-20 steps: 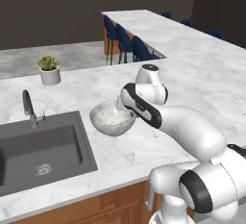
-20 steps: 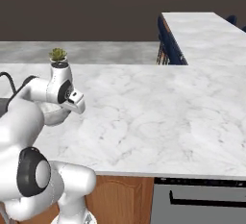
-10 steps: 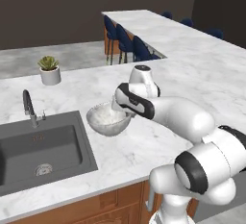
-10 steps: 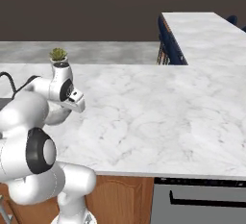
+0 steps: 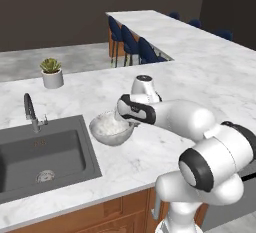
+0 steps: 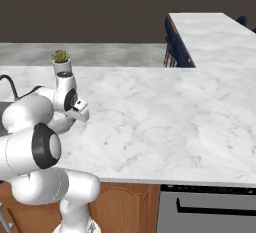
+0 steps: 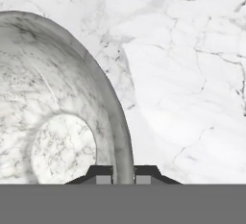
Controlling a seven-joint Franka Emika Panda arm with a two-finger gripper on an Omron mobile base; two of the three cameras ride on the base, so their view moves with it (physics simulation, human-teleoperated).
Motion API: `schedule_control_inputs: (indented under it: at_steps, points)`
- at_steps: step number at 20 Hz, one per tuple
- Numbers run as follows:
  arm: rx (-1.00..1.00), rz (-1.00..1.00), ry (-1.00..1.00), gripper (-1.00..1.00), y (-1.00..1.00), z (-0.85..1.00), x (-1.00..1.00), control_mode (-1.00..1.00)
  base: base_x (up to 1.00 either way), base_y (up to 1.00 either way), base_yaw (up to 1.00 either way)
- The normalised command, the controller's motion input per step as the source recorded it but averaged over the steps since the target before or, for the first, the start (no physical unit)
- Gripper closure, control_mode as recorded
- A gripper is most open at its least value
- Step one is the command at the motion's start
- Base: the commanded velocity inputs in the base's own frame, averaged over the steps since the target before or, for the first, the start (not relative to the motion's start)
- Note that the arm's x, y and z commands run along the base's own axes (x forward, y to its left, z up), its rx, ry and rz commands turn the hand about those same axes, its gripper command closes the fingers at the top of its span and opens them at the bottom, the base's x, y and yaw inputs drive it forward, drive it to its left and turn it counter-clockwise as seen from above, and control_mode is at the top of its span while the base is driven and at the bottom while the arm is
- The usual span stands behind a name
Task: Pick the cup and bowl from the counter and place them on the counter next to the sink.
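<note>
The bowl [image 5: 111, 129] is pale grey with a speckled white inside and rests low on the white marble counter [image 5: 200, 72], just right of the sink [image 5: 42, 154]. My gripper [image 5: 121, 119] is shut on the bowl's right rim. In the hand view the bowl [image 7: 57, 122] takes up the left half, and my gripper [image 7: 123, 174] has one dark fingertip on each side of the rim. From the right base view I see my hand [image 6: 77, 111] low over the counter [image 6: 165, 112]. The cup is out of view.
A slim dark faucet [image 5: 31, 111] stands at the sink's back edge. A small white plant pot [image 5: 52, 74] sits behind it, the same plant pot [image 6: 62, 62] showing at the far left. Dark blue chairs [image 5: 135, 47] line the far side of the counter.
The arm has carried the bowl a little to the left and down toward the counter beside the sink. The grip on the rim is unchanged.
</note>
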Motion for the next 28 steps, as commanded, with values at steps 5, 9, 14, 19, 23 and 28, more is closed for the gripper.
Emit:
schedule_control_inputs:
  at_steps: [5, 9, 14, 19, 23, 28]
  points:
    - [-0.03, 0.0, 0.0, 1.0, 0.1, -0.22, 0.26, -1.0, 0.0, 0.0, 0.0]
    - [-0.03, 0.0, 0.0, 1.0, 0.09, -0.16, 0.22, -1.0, 0.0, 0.0, 0.0]
    - [-0.02, 0.0, 0.0, 1.0, 0.1, -0.14, 0.1, -1.0, 0.0, 0.0, 0.0]
    - [-0.02, 0.0, 0.0, 1.0, 0.09, -0.13, 0.05, -1.0, 0.0, 0.0, 0.0]
    - [-0.01, 0.0, 0.0, 1.0, 0.06, -0.16, 0.0, -1.0, 0.0, 0.0, 0.0]
    - [0.0, 0.0, 0.0, 1.0, 0.0, -0.26, 0.0, -1.0, 0.0, 0.0, 0.0]
